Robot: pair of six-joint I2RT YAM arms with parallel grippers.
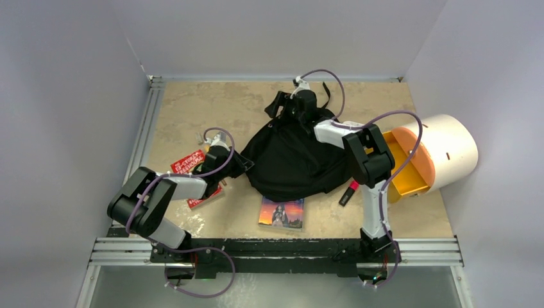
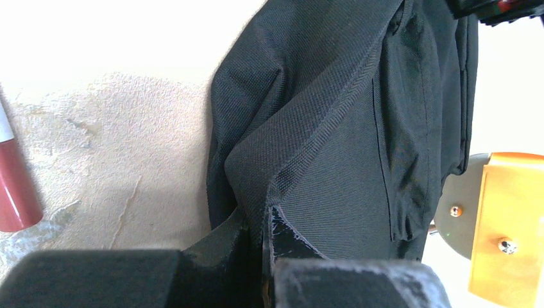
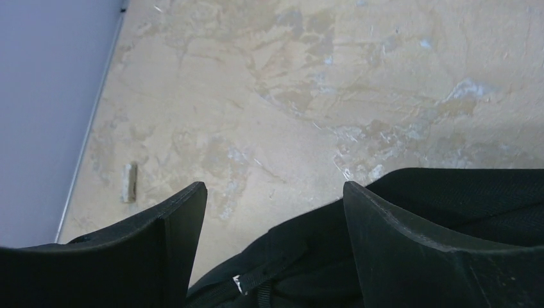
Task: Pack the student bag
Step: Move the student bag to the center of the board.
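Note:
The student bag (image 1: 295,160) is a soft black backpack lying in the middle of the table. My left gripper (image 1: 240,164) is at its left edge, shut on a fold of the black fabric; in the left wrist view the jaws (image 2: 260,223) pinch a ridge of the bag (image 2: 346,128). My right gripper (image 1: 283,102) is open over the bag's far top edge. In the right wrist view its fingers (image 3: 276,192) stand wide apart and empty above the bag (image 3: 449,199) and a strap (image 3: 276,273). The bag's inside is hidden.
A book with a sunset cover (image 1: 281,212) lies in front of the bag. A red booklet (image 1: 190,165) lies under my left arm. A red marker (image 1: 348,192) is right of the bag. A cream-and-orange cylinder (image 1: 436,154) lies at the right. A red-and-white tube (image 2: 13,186) shows in the left wrist view.

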